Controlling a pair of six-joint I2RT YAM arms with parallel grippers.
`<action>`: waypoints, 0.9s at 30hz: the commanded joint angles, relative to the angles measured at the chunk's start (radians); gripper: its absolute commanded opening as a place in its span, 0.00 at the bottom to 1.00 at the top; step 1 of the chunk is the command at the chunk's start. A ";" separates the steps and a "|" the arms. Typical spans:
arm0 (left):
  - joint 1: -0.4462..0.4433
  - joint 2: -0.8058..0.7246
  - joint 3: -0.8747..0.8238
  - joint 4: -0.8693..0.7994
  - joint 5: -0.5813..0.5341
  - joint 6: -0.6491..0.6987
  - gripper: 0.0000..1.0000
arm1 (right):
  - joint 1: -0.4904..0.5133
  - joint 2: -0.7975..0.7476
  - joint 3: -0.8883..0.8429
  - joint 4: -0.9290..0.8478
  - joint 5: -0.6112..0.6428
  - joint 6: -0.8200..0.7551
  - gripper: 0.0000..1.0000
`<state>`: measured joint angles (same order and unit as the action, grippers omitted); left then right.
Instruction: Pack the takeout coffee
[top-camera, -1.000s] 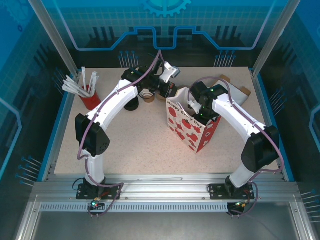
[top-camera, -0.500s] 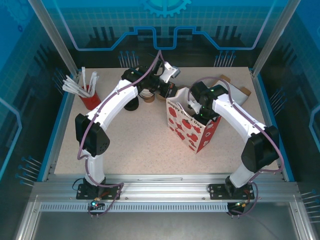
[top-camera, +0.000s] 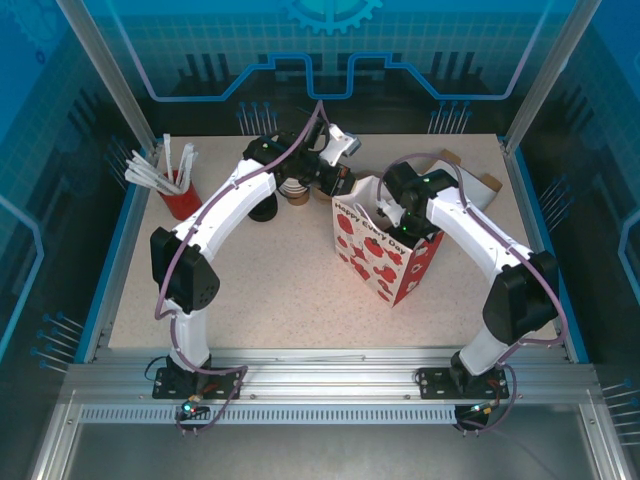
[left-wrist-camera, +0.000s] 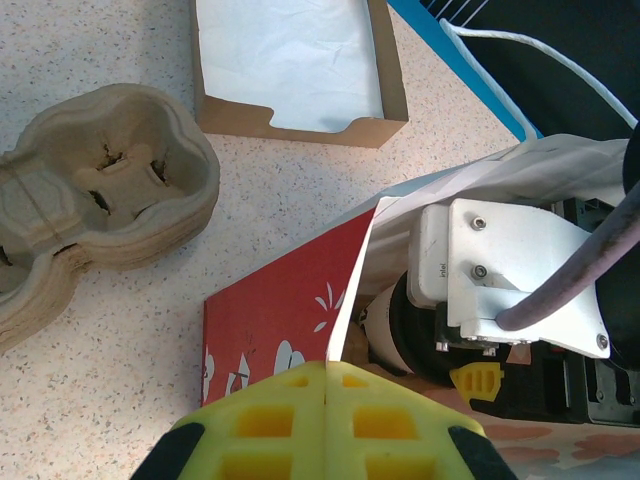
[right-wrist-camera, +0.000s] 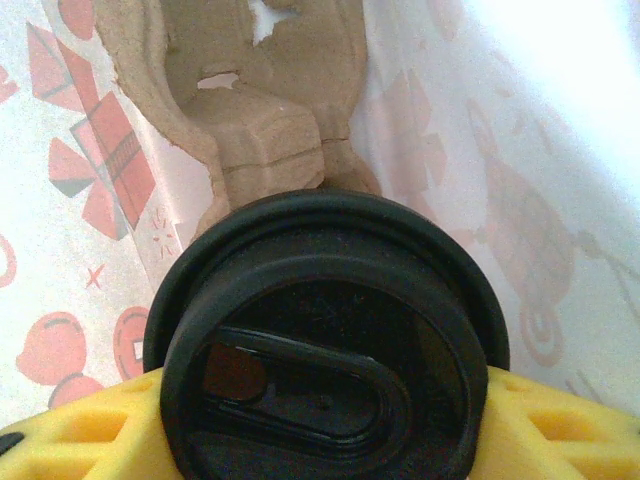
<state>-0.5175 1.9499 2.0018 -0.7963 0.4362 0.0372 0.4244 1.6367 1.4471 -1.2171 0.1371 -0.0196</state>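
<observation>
Top view: 2 arms, 1 gift bag (top-camera: 385, 262) standing on the surface (top-camera: 270, 290), right of centre. Left arm (top-camera: 235, 200) reaches to the bag's back-left rim. Right arm (top-camera: 470, 235) dips into the open top. 1 red holder (top-camera: 180, 202) with several white sticks at back left; too small to count.

Left wrist view: left pincer (left-wrist-camera: 326, 385) fully closed, yellow fingers (left-wrist-camera: 270, 425) meeting on the bag's paper edge, so it has the rim pinched. On the surface beyond: 1 stack of pulp cup carriers (left-wrist-camera: 100, 190), 1 cardboard tray (left-wrist-camera: 300, 125) lined with white paper, the two close together.

Right wrist view: right pincer (right-wrist-camera: 325, 445) partly open, 2 yellow fingers (right-wrist-camera: 560, 430) pressed against either side of 1 takeout coffee (right-wrist-camera: 325, 340), black lid facing the camera. Cup is gripped inside the bag, white walls on both sides. 1 pulp carrier piece (right-wrist-camera: 270, 120) beyond it in the bag.
</observation>
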 joint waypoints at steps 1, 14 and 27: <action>-0.003 0.012 0.029 -0.030 0.010 0.027 0.00 | -0.018 0.066 -0.051 0.014 -0.049 -0.007 0.28; -0.004 0.011 0.029 -0.032 0.008 0.029 0.00 | -0.020 0.087 -0.062 0.036 -0.068 -0.012 0.29; -0.003 0.010 0.026 -0.031 0.008 0.028 0.00 | -0.021 0.107 -0.061 0.042 -0.059 -0.014 0.30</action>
<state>-0.5175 1.9499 2.0018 -0.7967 0.4362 0.0376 0.4179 1.6524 1.4483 -1.2060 0.1310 -0.0303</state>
